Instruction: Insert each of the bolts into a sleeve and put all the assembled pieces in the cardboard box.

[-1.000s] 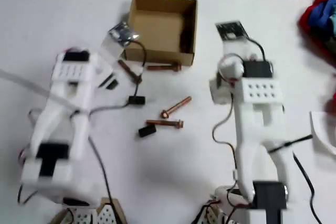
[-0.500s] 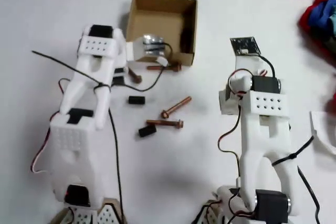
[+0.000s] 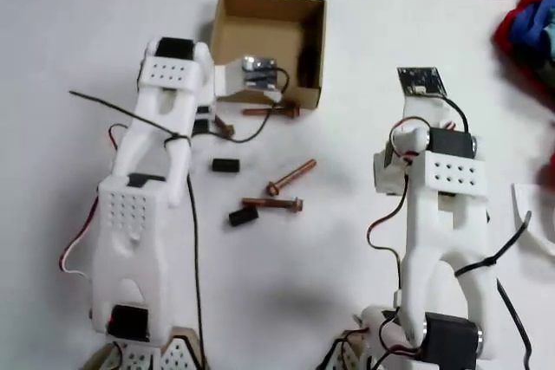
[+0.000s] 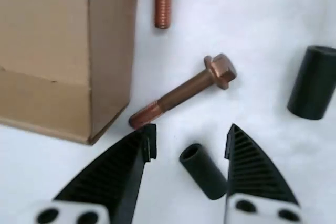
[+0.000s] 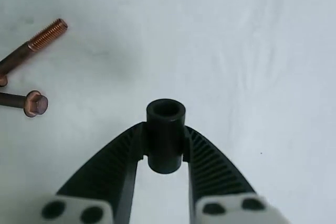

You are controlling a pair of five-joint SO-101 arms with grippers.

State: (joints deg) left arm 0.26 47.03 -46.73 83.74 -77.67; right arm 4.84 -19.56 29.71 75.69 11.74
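Over the table, high view: the cardboard box stands at the far side, with the left arm by its near corner. Loose bolts and loose sleeves lie between the arms. A boxside bolt lies just beside the box front.
Left wrist view, left gripper: spread wide, holding nothing, low over the cloth.
Lying sleeve: on its side between the jaws, touching neither.
Near bolt: just past the fingertips, its threaded end close to the box corner.
Spare sleeve: off to one side, apart.
Right wrist view, right gripper: clamped on the held sleeve, which is upright with its bore open to the camera.
Head-on bolt: lying on the cloth, well apart from the held sleeve.
Step in hand: probably fetching a bolt for the held sleeve.
Doing it well: carry the left jaws past the lying sleeve and set them square across the near bolt's shank, close to the head. Leave the threads free and stay off the box wall. Hold the right grip steady, bore upright.
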